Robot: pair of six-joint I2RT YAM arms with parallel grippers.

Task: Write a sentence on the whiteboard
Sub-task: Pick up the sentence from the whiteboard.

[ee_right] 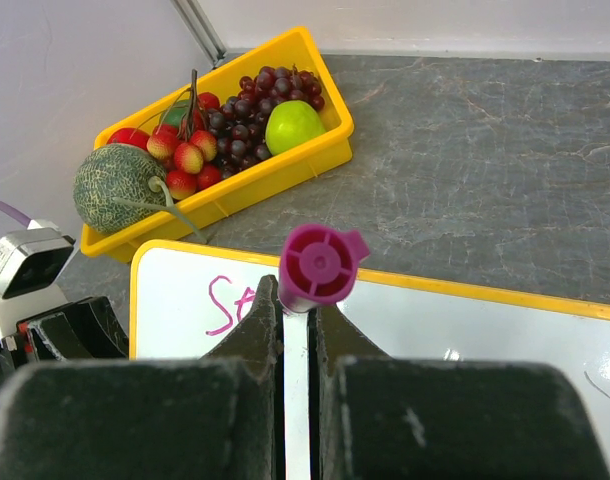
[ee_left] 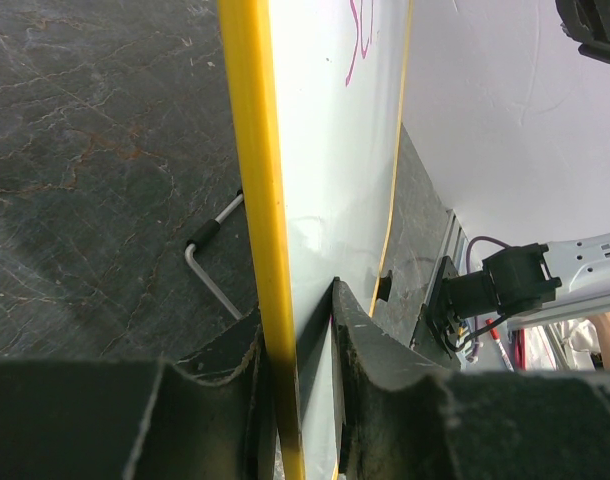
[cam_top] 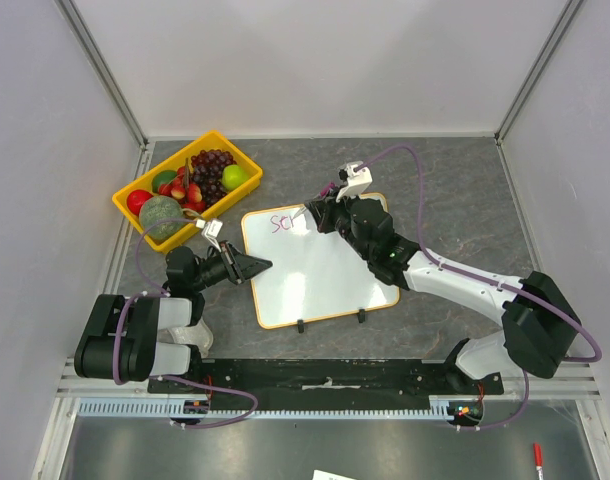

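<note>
While left fingers (ee_left: 385, 400) pinch the whiteboard (cam_top: 320, 275) edge, right fingers (ee_right: 250, 335) clasp a marker (ee_right: 318, 265). A fruit tray (ee_right: 255, 185) sits just beyond the whiteboard's corner.

The right fingers (ee_right: 247, 335) hide the barrel of the marker (ee_right: 320, 265) below its magenta end in the right wrist view. From above they cover whatever follows the first letters of the sentence (cam_top: 281, 222). The whiteboard (ee_left: 335, 180) runs past the left wrist view's top and bottom edges.
</note>
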